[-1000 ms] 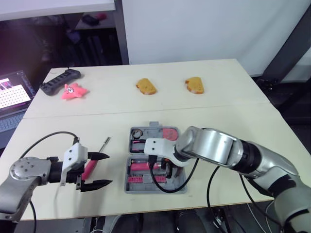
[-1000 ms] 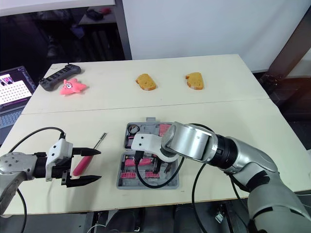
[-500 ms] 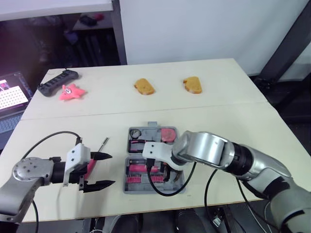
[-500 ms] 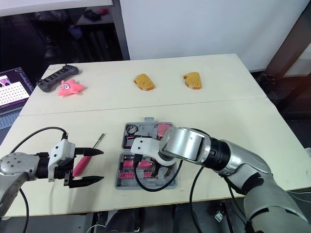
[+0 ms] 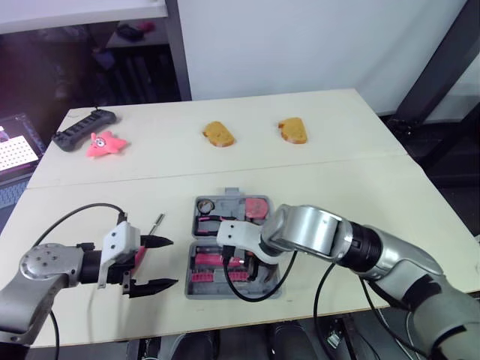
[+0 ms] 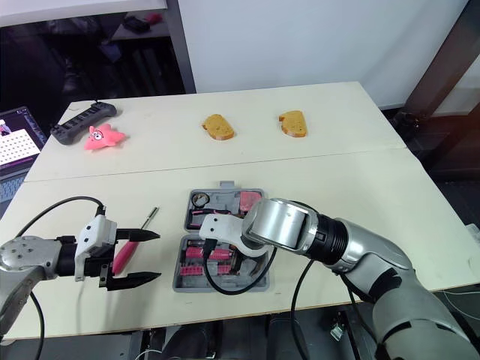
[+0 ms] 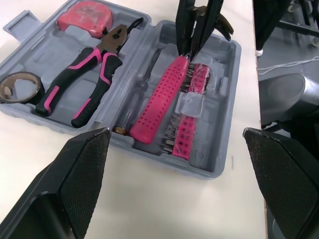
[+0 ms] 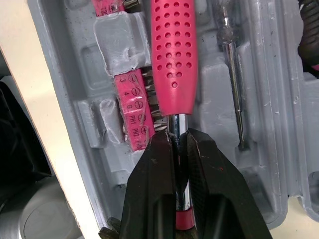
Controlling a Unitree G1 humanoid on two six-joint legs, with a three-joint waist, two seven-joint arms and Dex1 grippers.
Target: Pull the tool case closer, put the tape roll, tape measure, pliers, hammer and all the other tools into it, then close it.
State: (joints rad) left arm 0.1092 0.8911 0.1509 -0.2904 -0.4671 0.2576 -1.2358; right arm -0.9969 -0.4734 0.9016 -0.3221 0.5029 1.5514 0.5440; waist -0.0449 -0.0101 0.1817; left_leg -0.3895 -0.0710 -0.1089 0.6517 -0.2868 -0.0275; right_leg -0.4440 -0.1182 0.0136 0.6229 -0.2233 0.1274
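The grey tool case (image 7: 219,64) lies open near the table's front edge. In it are the tape roll (image 7: 17,87), pink tape measure (image 7: 84,12), pliers (image 7: 84,74), a thin screwdriver (image 7: 137,97), a strip of bits (image 7: 187,129) and the pink-handled hammer (image 8: 172,55). My right gripper (image 8: 177,137) reaches down into the case and is shut on the hammer's metal shaft just past the handle. My left gripper (image 5: 169,262) stands open to the left of the case. A pink-handled screwdriver (image 6: 124,255) lies on the table by its upper finger, untouched.
At the far side of the table lie two bread-like pieces (image 5: 218,133) (image 5: 292,130), a pink star toy (image 5: 105,142) and a black controller (image 5: 75,127). A laptop (image 5: 11,150) sits beyond the left edge.
The whole view has shifted slightly. My right gripper stays shut on the hammer in the case, and my left gripper stays open beside the screwdriver.
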